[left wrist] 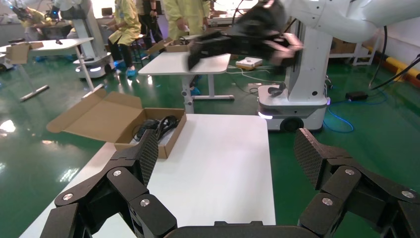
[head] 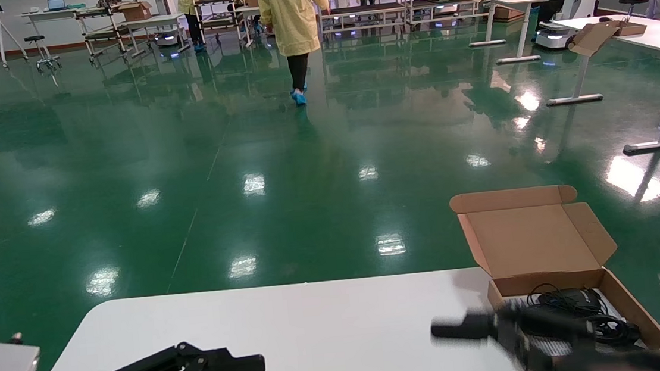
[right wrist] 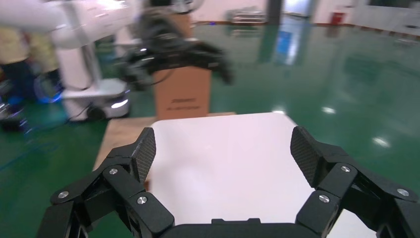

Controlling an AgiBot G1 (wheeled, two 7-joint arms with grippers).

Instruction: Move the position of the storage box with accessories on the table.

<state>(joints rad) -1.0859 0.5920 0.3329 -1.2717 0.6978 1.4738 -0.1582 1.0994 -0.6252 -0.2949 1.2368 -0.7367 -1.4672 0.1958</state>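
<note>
Head view: right gripper (head: 468, 327) hangs high over the table's (head: 295, 332) near-right part, blurred, jaws empty; right wrist view shows them spread wide w/ nothing between. Its fingertips point toward the table's left side, so the storage box (head: 565, 284) lies just behind and beside it, at the far-right corner of the table, touching nothing but the tabletop. Box long axis runs roughly left-to-right at the right edge; lid hinged open, leaning out past the far edge. Left gripper (head: 226, 368) sits at the near-left corner, jaws also spread wide and empty (left wrist view (left wrist: 228, 163)), well apart from the box w/ bare tabletop between. Right arm is clearly nearer, so my guess is the move falls to it, prob. by gripping a box wall.

Counts: 1 storage box on this table; inside, 1 black mouse (head: 576, 298) w/ 1 coiled cable (head: 614, 328). Paper sheet: can't make out, hidden by the right arm if present. 2 grippers, both empty.
</note>
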